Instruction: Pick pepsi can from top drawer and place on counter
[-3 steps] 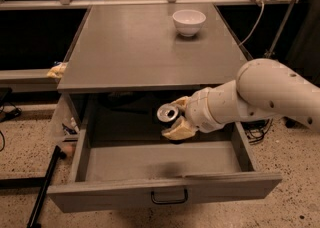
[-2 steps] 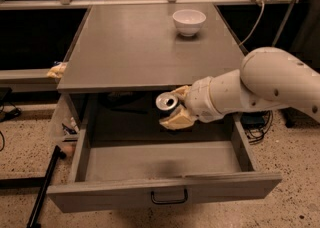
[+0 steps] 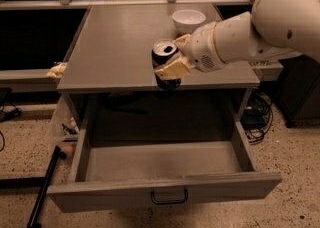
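From my station I read the jaws as pinching the can. The two tan fingers of the gripper sit on opposite sides of the small dark blue pepsi can with the silver top, one low on the near side and one higher behind it. The can stands upright in that grip, its long axis vertical and the pull-tab end facing up.

What matters for my next input is where the can sits against the front edge of the counter, the large flat grey matte tabletop. The can's top overlaps the tabletop, while its dark base hangs right at the thin front edge. I cannot tell whether the base is above the surface or just in front of it. I judge the pick done and the placing not yet begun. I would carry the can further in over the tabletop, away from the edge, before lowering and letting go, because a base set half off the lip would tip back into the drawer.

The white arm reaches in from the right. A round white bowl stands on the tabletop behind the can and a little to its right, near but apart, so the bare surface to the left looks the safer landing spot.

Below, the wide shallow grey metal top drawer is pulled fully out, its small black wire handle at the centre of the front panel.
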`<state>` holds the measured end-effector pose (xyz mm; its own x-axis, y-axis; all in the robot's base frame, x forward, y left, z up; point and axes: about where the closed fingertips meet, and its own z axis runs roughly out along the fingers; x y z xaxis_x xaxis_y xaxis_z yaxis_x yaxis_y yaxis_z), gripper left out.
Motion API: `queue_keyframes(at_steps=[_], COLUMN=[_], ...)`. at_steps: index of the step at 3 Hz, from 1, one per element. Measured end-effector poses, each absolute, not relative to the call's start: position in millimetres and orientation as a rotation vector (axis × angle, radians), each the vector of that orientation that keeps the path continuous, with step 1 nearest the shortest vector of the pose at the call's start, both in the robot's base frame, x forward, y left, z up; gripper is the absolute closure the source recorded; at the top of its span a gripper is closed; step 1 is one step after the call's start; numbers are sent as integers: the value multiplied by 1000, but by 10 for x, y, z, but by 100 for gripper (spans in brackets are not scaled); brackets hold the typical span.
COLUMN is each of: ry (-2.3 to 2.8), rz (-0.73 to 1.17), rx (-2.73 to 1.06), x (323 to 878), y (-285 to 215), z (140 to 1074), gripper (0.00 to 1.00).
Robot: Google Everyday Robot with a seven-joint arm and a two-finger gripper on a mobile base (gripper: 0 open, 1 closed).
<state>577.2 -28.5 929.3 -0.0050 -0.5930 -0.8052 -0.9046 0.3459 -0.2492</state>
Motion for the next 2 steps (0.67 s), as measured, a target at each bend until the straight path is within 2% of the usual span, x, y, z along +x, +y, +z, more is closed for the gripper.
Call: queue_keyframes(at_steps=[2], ry=[1700], rz=[417], rx=[-1338], x=[5902], y=[-263], z=[9303], gripper=[100])
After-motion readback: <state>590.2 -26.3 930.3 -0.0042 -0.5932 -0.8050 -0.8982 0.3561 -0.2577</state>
